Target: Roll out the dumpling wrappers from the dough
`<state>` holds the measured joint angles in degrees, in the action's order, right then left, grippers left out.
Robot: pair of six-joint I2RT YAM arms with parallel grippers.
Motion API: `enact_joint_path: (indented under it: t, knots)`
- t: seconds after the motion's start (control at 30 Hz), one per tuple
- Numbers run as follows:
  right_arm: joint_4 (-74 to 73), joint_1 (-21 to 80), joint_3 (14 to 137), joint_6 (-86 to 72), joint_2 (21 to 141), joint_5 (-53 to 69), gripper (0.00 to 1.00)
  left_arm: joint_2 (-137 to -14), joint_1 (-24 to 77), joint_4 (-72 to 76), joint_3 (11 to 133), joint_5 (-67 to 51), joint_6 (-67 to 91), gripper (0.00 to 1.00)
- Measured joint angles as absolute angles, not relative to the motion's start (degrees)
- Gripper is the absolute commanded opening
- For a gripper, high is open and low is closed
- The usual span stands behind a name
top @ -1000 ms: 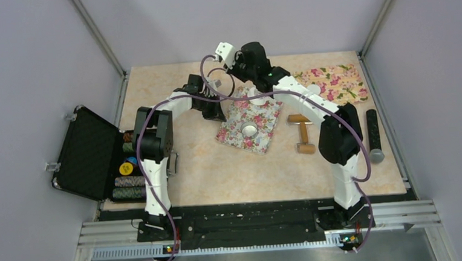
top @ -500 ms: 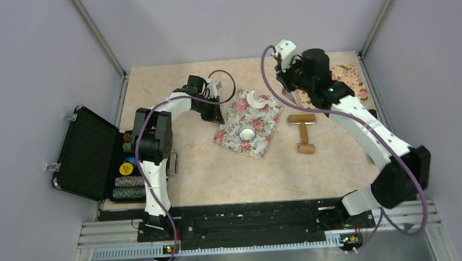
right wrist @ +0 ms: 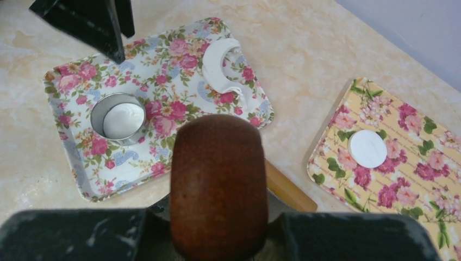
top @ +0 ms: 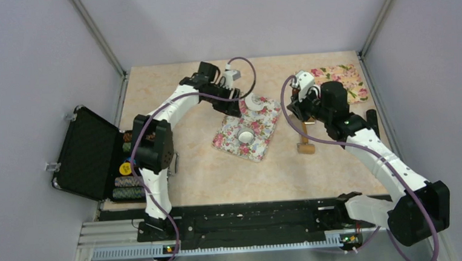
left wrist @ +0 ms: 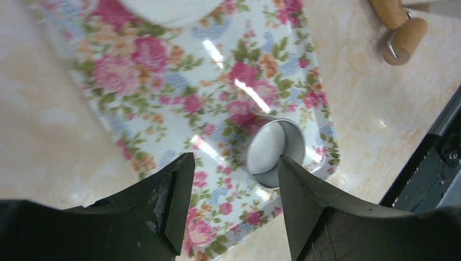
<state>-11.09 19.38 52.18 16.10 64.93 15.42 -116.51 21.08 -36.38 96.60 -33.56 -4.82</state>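
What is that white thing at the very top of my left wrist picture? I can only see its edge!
Observer: That's the dough. It's curved like a moon and lies on the flowery tray.
Operator: Is there a round wrapper anywhere?
Observer: Yes, one flat round wrapper lies on a yellow flowery mat, to the right of your tray.
Operator: What's the other arm doing?
Observer: Its tool is closed on a brown wooden piece.
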Motion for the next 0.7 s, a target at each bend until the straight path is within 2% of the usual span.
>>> enact_joint_path:
  t: [0.23, 0.53, 0.7]
  knots:
    - [-6.66, 17.43, 49.32, 14.79, 61.93, 17.19, 0.0, -118.8, 29.23, -40.95, 99.39, -31.73, -8.25, 0.56]
    - [-4.47, 17.28, 48.36, 14.7, 59.46, 18.9, 0.0, -122.39, 29.1, -43.59, 99.39, -25.15, -10.28, 0.47]
    - [-3.9, 16.99, 48.34, 14.7, 59.2, 19.44, 0.0, -123.22, 29.34, -43.79, 99.39, -23.77, -10.74, 0.39]
